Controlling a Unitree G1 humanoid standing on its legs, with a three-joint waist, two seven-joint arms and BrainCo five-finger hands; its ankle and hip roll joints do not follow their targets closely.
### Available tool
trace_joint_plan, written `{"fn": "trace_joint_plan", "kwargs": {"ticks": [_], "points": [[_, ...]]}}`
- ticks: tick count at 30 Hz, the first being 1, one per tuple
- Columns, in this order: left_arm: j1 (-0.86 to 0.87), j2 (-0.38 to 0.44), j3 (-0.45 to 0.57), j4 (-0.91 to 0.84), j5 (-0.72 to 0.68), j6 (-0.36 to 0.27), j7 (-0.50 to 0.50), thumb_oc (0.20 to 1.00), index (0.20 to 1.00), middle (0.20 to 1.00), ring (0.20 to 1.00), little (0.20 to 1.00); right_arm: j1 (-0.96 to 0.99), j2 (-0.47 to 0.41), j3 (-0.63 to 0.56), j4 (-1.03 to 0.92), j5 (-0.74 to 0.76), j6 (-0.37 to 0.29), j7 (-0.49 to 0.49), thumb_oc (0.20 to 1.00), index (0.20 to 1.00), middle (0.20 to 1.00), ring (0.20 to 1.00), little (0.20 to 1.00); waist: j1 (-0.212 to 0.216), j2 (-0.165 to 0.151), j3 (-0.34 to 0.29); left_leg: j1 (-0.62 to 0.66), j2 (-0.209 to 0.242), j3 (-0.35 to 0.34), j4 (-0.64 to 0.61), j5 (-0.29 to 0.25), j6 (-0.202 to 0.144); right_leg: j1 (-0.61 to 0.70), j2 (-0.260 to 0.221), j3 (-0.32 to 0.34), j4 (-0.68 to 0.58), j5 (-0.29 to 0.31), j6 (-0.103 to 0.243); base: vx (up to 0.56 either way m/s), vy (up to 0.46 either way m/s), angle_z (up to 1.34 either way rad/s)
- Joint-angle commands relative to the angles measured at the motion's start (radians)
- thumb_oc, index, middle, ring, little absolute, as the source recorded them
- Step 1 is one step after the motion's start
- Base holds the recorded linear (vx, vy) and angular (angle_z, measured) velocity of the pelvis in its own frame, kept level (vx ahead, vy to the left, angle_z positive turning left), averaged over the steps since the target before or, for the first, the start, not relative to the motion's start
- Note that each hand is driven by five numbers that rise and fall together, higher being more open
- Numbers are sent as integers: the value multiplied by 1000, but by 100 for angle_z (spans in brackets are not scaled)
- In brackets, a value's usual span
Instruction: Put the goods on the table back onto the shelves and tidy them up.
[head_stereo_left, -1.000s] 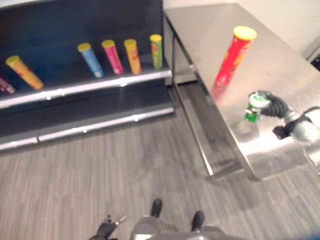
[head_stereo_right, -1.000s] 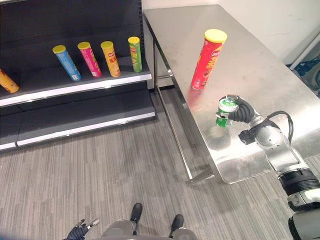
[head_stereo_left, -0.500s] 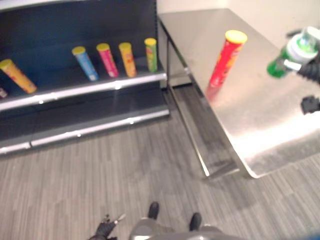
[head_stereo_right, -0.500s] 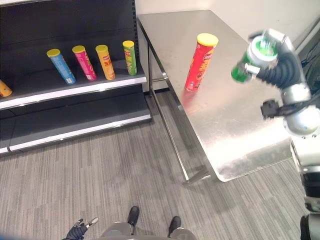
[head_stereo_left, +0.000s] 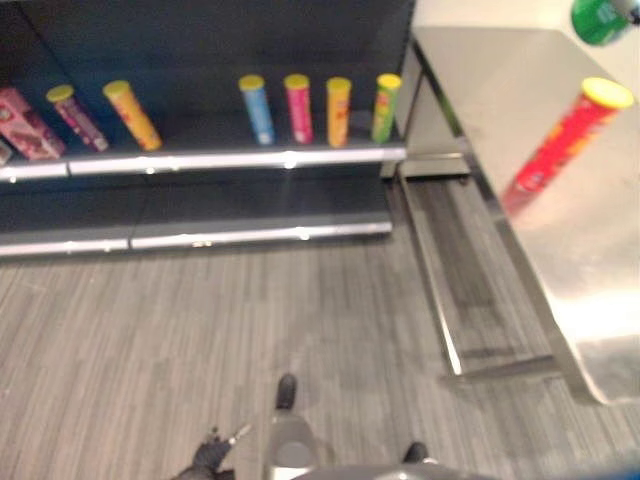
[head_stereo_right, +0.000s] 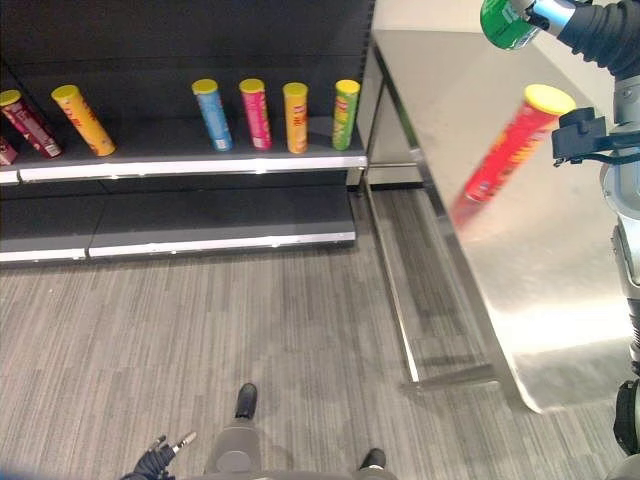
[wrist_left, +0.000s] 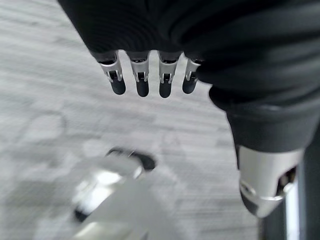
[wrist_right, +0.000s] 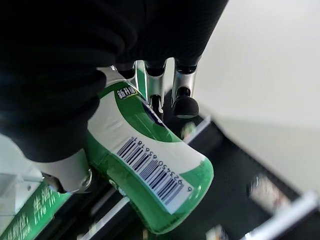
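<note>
The right hand (head_stereo_right: 590, 25) holds a green-and-white cylindrical can (wrist_right: 150, 175) aloft above the far end of the steel table (head_stereo_right: 560, 290), fingers (wrist_right: 182, 95) curled over its side and thumb beneath. A tall red tube with a yellow lid (head_stereo_right: 505, 150) stands on the table. The left hand (wrist_left: 165, 45) hangs low over the grey floor (head_stereo_right: 200, 340), fingers relaxed, holding nothing. 4 tubes (head_stereo_right: 275, 115) stand together on the dark shelf (head_stereo_right: 180, 165).

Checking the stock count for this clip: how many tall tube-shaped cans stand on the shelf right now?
6: blue, pink, orange and green tubes in a row near the table, plus a yellow and a dark red tube further left. More may be cut off.
</note>
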Motion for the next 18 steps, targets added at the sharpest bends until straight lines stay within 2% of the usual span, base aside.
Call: {"fn": "trace_joint_plan", "kwargs": {"ticks": [1, 2, 3, 4, 5, 6, 8, 9, 11, 13, 14, 15, 18], "points": [[31, 82, -54, -28, 58, -22, -5, 1000, 1000, 1000, 1000, 1000, -165, -46, 100, 118, 19, 18, -22, 200, 200, 200, 200, 200, 53, 5, -71, 54, -29, -35, -10, -121, 9, 2, -119, 107, 159, 129, 51, 116, 478, 23], [31, 81, -53, -28, 58, -22, -5, 1000, 1000, 1000, 1000, 1000, -167, -46, 102, 119, 19, 18, -22, 200, 200, 200, 200, 200, 52, 4, -72, 53, -29, -35, -10, -121, 9, 1, -120, 107, 159, 129, 51, 167, 568, 32], [39, 104, -56, -26, 69, -21, -10, 1000, 1000, 1000, 1000, 1000, -212, -58, 153, 179, 36, 17, -16, 200, 200, 200, 200, 200, 56, 5, -67, 79, -66, -42, -8, -146, 35, -12, -141, 114, 225, 154, 33, 101, 262, 21], [39, 103, -56, -26, 69, -21, -10, 1000, 1000, 1000, 1000, 1000, -214, -58, 154, 180, 36, 17, -17, 200, 200, 200, 200, 200, 56, 6, -67, 79, -66, -42, -8, -146, 35, -12, -141, 114, 225, 154, 33, 216, 436, 22], [39, 130, -60, -34, 70, -17, -17, 1000, 1000, 1000, 1000, 1000, -248, -89, 187, 235, 54, 19, -10, 200, 200, 200, 200, 200, 50, 4, -62, 90, -88, -74, -9, -159, 53, -57, -87, 181, 284, 128, 10, 167, 245, 15], [43, 139, -56, -38, 69, -18, -22, 1000, 1000, 1000, 1000, 1000, -278, -105, 207, 260, 65, 20, -7, 200, 200, 200, 200, 200, 50, 5, -59, 90, -95, -83, -7, -162, 59, -79, -53, 198, 287, 104, 6, 227, 291, 45], [42, 152, -54, -38, 65, -18, -30, 1000, 1000, 1000, 1000, 1000, -347, -122, 252, 316, 97, 16, -4, 200, 200, 200, 200, 200, 44, 15, -51, 104, -95, -102, -10, -169, 64, -134, 32, 198, 251, -2, -17, 167, 125, 48], [39, 154, -55, -39, 60, -19, -32, 1000, 1000, 1000, 1000, 1000, -379, -129, 274, 334, 116, 11, -4, 200, 200, 200, 200, 200, 36, 17, -40, 112, -99, -113, -6, -175, 65, -171, 77, 199, 223, -23, -20, 161, 90, 19], [34, 147, -52, -41, 44, -17, -33, 1000, 1000, 1000, 1000, 1000, -432, -140, 312, 377, 140, 4, -11, 200, 200, 200, 200, 200, 19, 16, -16, 138, -127, -141, 1, -189, 73, -238, 155, 215, 150, -12, -13, 189, 104, 16], [23, 138, -56, -36, 36, -15, -33, 1000, 1000, 1000, 1000, 1000, -461, -150, 332, 417, 166, 0, -15, 200, 200, 200, 200, 200, -3, 11, 4, 176, -159, -184, 1, -205, 80, -303, 222, 242, 86, 24, -1, 255, 132, 29], [17, 135, -56, -33, 32, -17, -30, 1000, 1000, 1000, 1000, 1000, -484, -157, 348, 439, 174, -1, -17, 200, 200, 200, 200, 200, -13, -2, 7, 187, -185, -205, 1, -207, 82, -334, 239, 248, 54, 51, 8, 189, 96, 55], [17, 131, -56, -32, 32, -17, -30, 1000, 1000, 1000, 1000, 1000, -497, -157, 361, 445, 176, -3, -16, 200, 200, 200, 200, 200, -16, 4, 8, 190, -181, -207, 1, -211, 82, -328, 242, 245, 49, 52, 8, 182, 75, 77], [5, 124, -58, -27, 24, -19, -28, 1000, 1000, 1000, 1000, 1000, -557, -160, 406, 492, 197, -4, -16, 200, 200, 200, 200, 200, -23, -21, 18, 222, -213, -249, 11, -237, 83, -366, 276, 218, -14, 93, 19, 266, 32, 80]]}}
